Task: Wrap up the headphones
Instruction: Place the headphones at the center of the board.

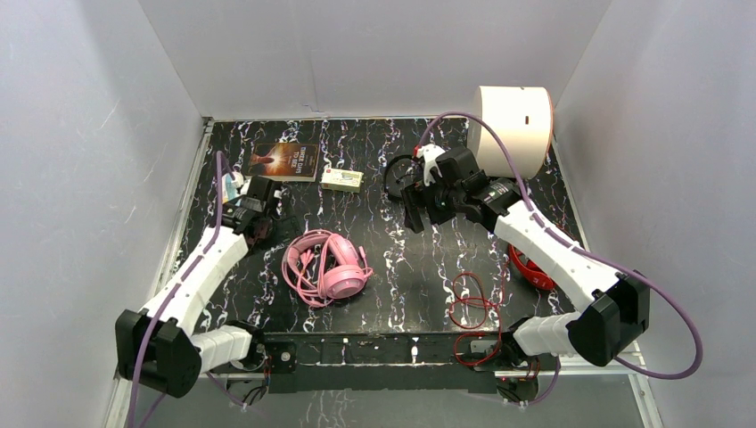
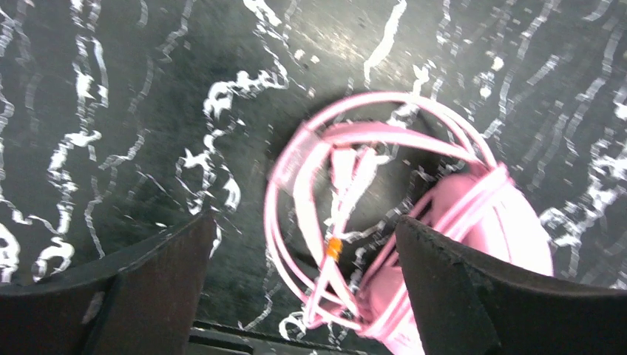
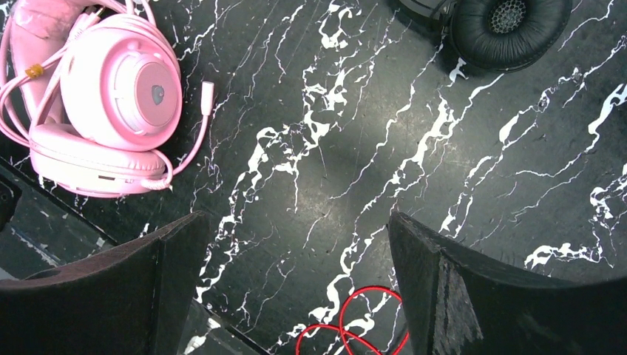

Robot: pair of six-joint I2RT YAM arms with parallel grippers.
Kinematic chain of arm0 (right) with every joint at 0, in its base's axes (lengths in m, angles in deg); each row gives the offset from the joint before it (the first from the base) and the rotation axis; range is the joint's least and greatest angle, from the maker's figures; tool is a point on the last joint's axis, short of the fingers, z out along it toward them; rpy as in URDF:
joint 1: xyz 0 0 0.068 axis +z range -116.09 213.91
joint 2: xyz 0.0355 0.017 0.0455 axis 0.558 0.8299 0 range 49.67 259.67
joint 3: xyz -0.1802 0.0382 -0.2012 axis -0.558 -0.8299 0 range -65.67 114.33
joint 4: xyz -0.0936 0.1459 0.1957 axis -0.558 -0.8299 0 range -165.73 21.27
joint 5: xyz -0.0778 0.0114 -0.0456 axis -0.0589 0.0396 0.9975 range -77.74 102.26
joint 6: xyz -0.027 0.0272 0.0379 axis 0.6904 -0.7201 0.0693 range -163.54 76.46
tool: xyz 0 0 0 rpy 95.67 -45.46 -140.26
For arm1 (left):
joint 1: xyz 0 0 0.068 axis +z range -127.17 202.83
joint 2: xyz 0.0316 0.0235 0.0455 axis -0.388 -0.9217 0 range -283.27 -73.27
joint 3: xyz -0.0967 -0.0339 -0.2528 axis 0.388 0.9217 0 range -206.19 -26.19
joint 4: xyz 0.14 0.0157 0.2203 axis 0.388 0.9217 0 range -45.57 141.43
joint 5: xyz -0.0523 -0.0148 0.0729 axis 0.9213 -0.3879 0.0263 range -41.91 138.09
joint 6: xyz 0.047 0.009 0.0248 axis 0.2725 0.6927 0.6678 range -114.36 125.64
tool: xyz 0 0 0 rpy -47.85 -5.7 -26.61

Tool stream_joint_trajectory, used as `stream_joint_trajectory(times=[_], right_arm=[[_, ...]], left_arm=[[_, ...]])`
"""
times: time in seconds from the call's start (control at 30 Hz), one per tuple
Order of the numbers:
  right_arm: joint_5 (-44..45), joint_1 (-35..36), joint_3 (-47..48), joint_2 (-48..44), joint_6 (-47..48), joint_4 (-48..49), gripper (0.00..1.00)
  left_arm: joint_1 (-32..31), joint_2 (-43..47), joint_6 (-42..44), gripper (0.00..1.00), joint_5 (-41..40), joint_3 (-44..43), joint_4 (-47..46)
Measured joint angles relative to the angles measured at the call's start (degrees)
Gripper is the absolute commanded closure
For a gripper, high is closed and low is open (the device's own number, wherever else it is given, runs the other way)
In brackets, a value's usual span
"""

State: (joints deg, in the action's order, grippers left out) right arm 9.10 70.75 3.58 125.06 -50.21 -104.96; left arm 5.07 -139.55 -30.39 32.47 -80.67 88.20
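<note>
Tabletop lot: 3 wired headsets on a black, white-veined marble-pattern table (image 1: 410, 267); 2 grippers, both empty.
The bulky pink over-ear headset (image 1: 328, 267) lay left of centre, its pink cable looped in coils over the band and cups, with a loose plug end beside 1 cup. The left gripper (image 2: 307, 229) hung near it on its left, jaws spread wide and touching nothing. The small black headset (image 3: 510, 26) lay toward the rear, near the right gripper (image 3: 296, 222), whose jaws also stood wide and held nothing. The red-and-black headset (image 1: 528, 267) lay at the right edge, mostly hidden behind the right arm. Its thin red cable (image 1: 468, 303) sprawled loose near the front. At the rear: a dark paperback book (image 1: 285, 160), a small pale box (image 1: 342, 179), a white cylinder (image 1: 513, 125).
</note>
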Motion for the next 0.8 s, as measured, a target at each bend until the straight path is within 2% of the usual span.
stream_joint_trajectory(times=[0.1, 0.3, 0.47, 0.6, 0.8], right_arm=[[-0.2, -0.1, 0.6, 0.0, 0.0, -1.0, 0.01], [-0.3, -0.1, 1.4, 0.0, 0.0, -1.0, 0.01], [0.7, -1.4, 1.9, 0.0, 0.2, -2.0, 0.01], [1.4, -2.5, 1.9, -1.2, 0.6, -2.8, 0.01], [1.4, -2.6, 1.9, -4.2, 0.7, -2.7, 0.01]], left_arm=[[0.0, 3.4, -2.3, 0.27, 5.1, 0.7, 1.4], [-0.1, 12.2, -8.3, 0.31, 14.3, 8.7, 4.0], [-0.2, 12.6, -11.3, 0.41, 19.9, 13.1, 3.1], [-0.6, 11.2, -12.4, 0.58, 22.6, 15.8, 1.1], [-0.9, 10.6, -12.9, 0.65, 24.1, 17.5, -0.9]])
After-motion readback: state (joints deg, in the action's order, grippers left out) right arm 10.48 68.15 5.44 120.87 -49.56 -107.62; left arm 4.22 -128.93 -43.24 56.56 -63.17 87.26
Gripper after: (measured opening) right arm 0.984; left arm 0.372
